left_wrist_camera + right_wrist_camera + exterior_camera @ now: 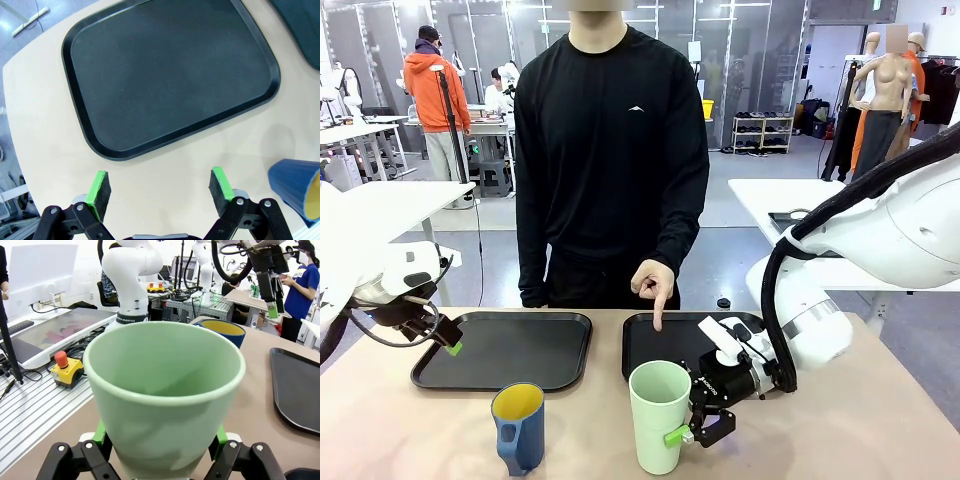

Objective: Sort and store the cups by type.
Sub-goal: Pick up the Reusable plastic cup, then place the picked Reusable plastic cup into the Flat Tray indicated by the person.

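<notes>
Tumbler (660,415) clasped by right pincer (160,435); left pincer (159,187) released; mug (519,430) outside trays (510,350).

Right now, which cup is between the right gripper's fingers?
The tall mint-green tumbler, standing between the green pads of the right gripper. The shorter blue mug with a handle stands free beside it.

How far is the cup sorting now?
Done: nothing yet; neither cup is on the left tray or the right tray. In hand: the right gripper has its fingers on either side of the green tumbler, which stands on the table; whether they clamp it I cannot tell. A person's hand points into the right tray. Left: carry the tumbler to a tray, then the blue mug, which waits near the open left gripper.
</notes>
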Robot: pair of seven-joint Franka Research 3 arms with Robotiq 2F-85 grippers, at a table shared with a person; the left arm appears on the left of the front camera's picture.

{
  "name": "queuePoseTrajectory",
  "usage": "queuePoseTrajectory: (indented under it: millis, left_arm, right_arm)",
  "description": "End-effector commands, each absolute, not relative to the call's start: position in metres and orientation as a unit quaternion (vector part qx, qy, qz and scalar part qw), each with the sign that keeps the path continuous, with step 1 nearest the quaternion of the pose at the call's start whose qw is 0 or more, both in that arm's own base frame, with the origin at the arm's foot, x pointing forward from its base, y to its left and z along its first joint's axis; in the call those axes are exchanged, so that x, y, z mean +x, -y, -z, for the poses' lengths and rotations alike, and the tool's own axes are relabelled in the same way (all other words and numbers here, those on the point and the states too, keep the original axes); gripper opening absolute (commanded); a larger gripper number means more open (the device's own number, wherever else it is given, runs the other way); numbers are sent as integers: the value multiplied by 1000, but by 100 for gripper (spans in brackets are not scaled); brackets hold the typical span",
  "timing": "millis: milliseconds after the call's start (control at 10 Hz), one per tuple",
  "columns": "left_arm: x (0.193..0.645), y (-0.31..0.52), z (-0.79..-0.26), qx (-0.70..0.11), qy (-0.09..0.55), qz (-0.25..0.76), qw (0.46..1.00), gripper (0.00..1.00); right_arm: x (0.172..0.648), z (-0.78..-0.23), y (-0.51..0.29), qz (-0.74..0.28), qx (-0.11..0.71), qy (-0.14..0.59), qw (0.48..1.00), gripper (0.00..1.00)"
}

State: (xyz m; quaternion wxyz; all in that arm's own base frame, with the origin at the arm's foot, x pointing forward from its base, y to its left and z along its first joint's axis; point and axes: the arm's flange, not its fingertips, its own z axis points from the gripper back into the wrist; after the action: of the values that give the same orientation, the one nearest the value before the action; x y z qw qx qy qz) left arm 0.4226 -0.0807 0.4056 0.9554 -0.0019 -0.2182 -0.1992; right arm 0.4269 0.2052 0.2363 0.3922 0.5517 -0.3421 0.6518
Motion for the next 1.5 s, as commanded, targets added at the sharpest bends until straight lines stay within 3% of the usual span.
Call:
queuePoseTrajectory:
  millis: [0, 100, 200, 800, 1400]
  left_arm:
    - [422, 80, -406, -3, 216, 199, 956, 100]
    - [422, 80, -406, -3, 216, 199, 956, 100]
    - [422, 80, -406, -3, 216, 199, 956, 100]
    - [422, 80, -406, -3, 216, 199, 956, 100]
    - [422, 80, -406, -3, 216, 199, 956, 100]
  right_arm:
    - [412, -212, -198, -657, 552, 351, 375, 44]
    - [411, -212, -199, -659, 551, 348, 375, 27]
    - [411, -216, -199, -658, 544, 348, 387, 25]
    - [387, -269, -189, -679, 510, 368, 378, 25]
    - [405, -280, -197, -673, 522, 356, 384, 25]
